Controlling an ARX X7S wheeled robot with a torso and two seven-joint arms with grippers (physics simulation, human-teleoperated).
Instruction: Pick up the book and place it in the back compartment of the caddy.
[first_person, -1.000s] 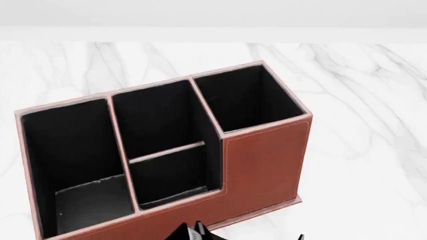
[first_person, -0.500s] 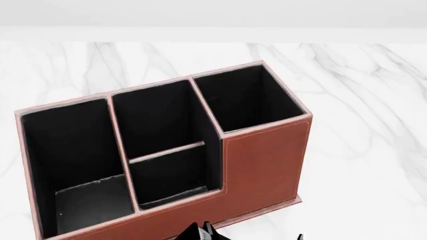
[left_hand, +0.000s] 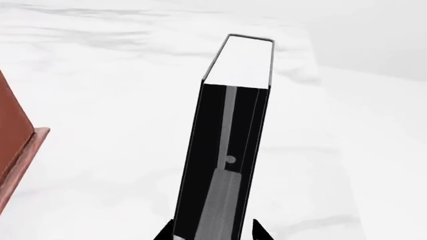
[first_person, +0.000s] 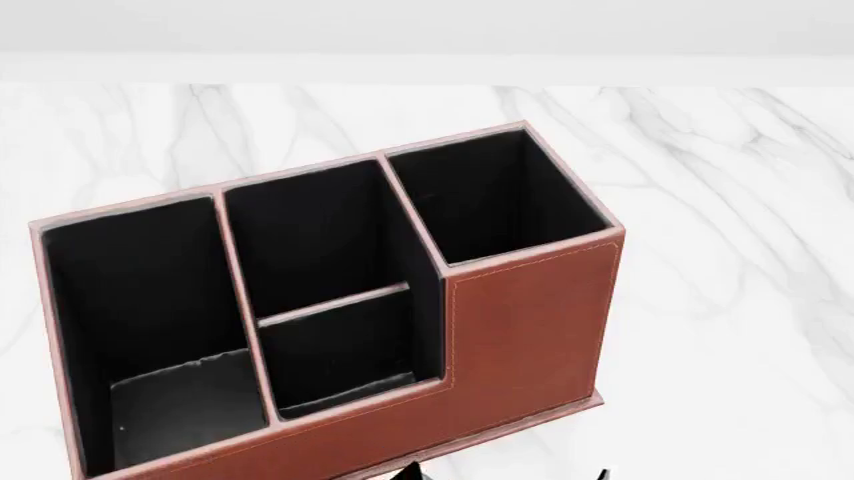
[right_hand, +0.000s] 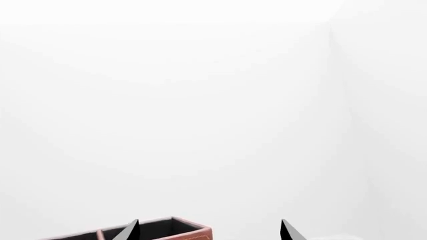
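**Book in left gripper, caddy on marble table**

Book: black covers, white page edge in view of the wrist camera. Clamped between the two black fingertips of the left gripper, which press against both covers; held clear above the white marble table. A corner of the caddy's base shows beside it in the left wrist view, not touching.

Caddy: reddish-brown, stepped, pale stitched rims, black lining. Stands upright on the table, filling the middle of the head view. Four pockets: a long one at the left end, a tall square one at the right end, two between them split by a low thin divider. Back compartment: nothing visible inside.

Right gripper: two dark fingertips well apart, nothing between them, raised above the caddy's rim in the right wrist view.

Head view, bottom edge: small dark tips below the caddy's front wall; too little shows to tell more.
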